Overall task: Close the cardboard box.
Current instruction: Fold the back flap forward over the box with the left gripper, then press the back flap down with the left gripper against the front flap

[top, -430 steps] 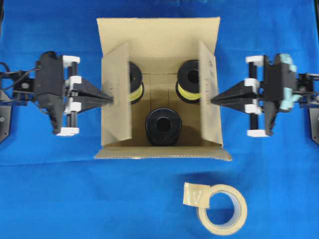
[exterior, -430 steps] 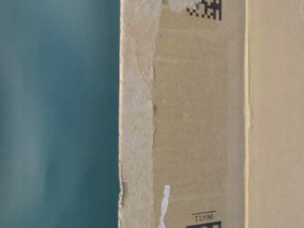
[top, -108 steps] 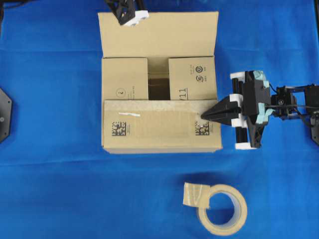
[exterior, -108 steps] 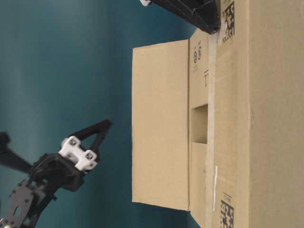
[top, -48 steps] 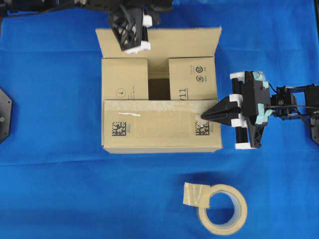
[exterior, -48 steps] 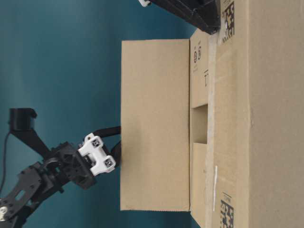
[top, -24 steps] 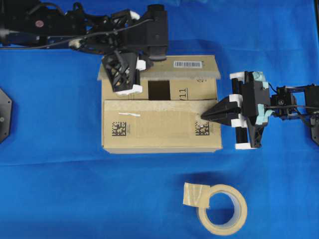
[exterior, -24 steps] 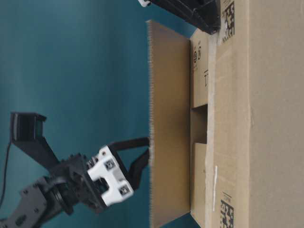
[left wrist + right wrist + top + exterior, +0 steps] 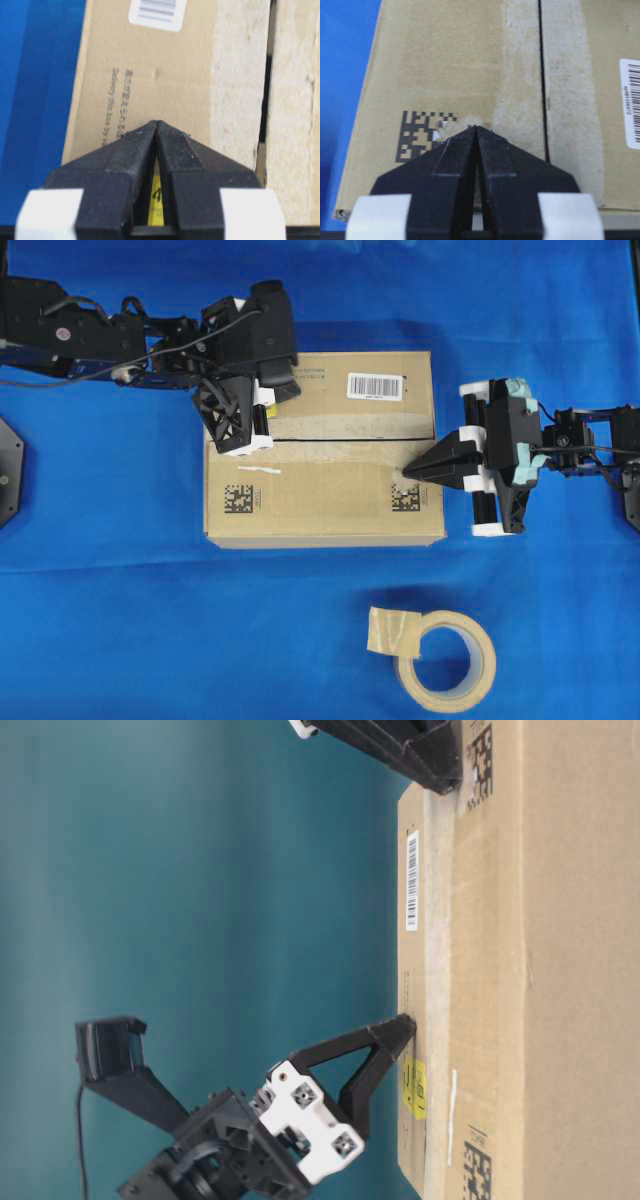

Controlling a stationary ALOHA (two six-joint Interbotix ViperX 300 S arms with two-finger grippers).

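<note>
Overhead exterior: far flap now down flat on the cardboard box [image 9: 320, 450], where half a second ago it stood part-raised over a dark gap; barcode label [image 9: 377, 387] now facing up, seam between the two long flaps closed to a thin line. Box at table centre on the blue cloth [image 9: 120, 620]. Left gripper [image 9: 238, 430] pressed on the far flap near its left end, arm reaching in from the upper left, fingers clenched together. Right gripper [image 9: 412, 470] unmoved, tip on the near flap beside a QR code [image 9: 404, 498], clamped shut on nothing. Beige tape roll [image 9: 445, 660] near the front edge, well apart from the box.

Table-level exterior: flap formerly on edge now flush with the box top [image 9: 480, 960]. Left gripper [image 9: 400, 1025] tip touching the flap just beside the yellow sticker [image 9: 414, 1087]. Part of the right gripper visible at the top edge.

Left wrist: fingers [image 9: 130, 150] closed tip to tip on the flap, yellow sticker partly hidden behind them.

Right wrist: fingers [image 9: 455, 150] closed, tip at the QR code [image 9: 420, 135] edge, seam just beside.
</note>
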